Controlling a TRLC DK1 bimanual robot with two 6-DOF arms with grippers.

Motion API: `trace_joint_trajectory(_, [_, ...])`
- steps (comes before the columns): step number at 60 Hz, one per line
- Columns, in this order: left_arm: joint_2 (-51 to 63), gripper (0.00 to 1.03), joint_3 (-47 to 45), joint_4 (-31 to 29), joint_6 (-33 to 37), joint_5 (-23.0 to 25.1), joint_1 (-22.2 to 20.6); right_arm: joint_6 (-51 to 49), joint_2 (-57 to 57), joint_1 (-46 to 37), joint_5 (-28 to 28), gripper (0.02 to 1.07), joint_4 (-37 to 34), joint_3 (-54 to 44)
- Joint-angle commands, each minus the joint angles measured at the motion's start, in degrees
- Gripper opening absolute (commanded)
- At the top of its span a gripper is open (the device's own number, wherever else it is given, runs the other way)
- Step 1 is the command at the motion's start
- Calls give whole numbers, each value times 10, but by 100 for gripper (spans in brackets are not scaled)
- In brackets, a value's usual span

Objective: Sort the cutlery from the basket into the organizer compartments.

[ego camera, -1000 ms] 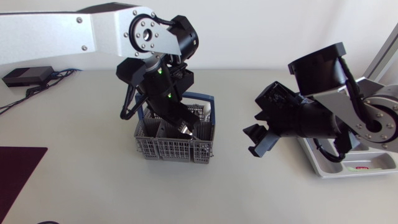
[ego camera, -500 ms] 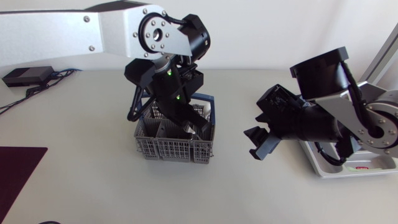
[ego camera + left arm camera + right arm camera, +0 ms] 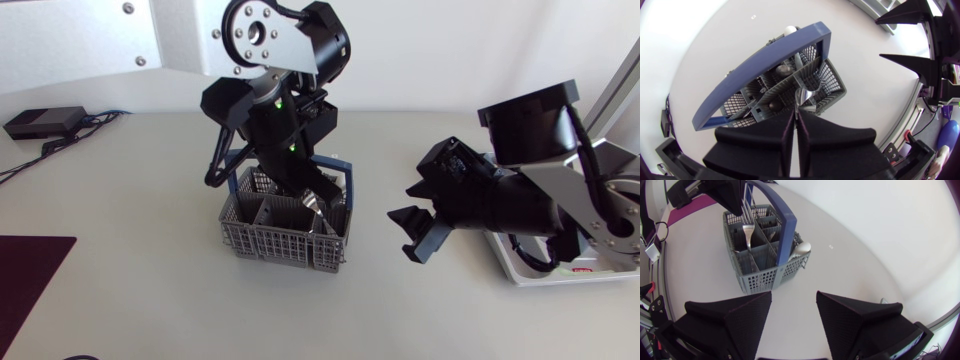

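- Head view: my left gripper [image 3: 308, 196] pinches a fork [image 3: 312, 208] over the basket [image 3: 258, 240]. My right gripper [image 3: 413, 232] hangs between the basket and the organizer [image 3: 530, 276], whose red label [image 3: 585, 268] is too small to read.
- Left wrist view: both fingers clamp the fork's tined head.
- Right wrist view: my right gripper is spread wide and empty; a spoon [image 3: 802, 247] leans in the basket.

Cameras: one overhead, two wrist.
Head view looks down on whole table [image 3: 130, 250]; left wrist view close above basket [image 3: 832, 85]; right wrist view faces it from farther off; basket in all three.
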Motion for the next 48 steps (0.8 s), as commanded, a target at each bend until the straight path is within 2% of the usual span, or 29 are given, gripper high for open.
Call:
trace_joint_trajectory(1, [-18, 4, 21, -6, 4, 7, -7, 18, -12, 19, -11, 68, 14, -15])
trace_joint_trajectory(11, [-27, 4, 48, -15, 6, 8, -8, 35, -4, 48, -40, 68, 27, -4])
trace_joint_trajectory(31, [-57, 4, 61, -46, 16, 8, -9, 56, 21, 109, -33, 68, 51, 23])
trace_joint_trajectory(43, [-70, 4, 54, -48, 16, 8, -5, 59, 69, 148, 7, 68, 89, 51])
trace_joint_trajectory(48, [-71, 4, 52, -50, 16, 8, -4, 57, 94, 165, 39, 68, 121, 54])
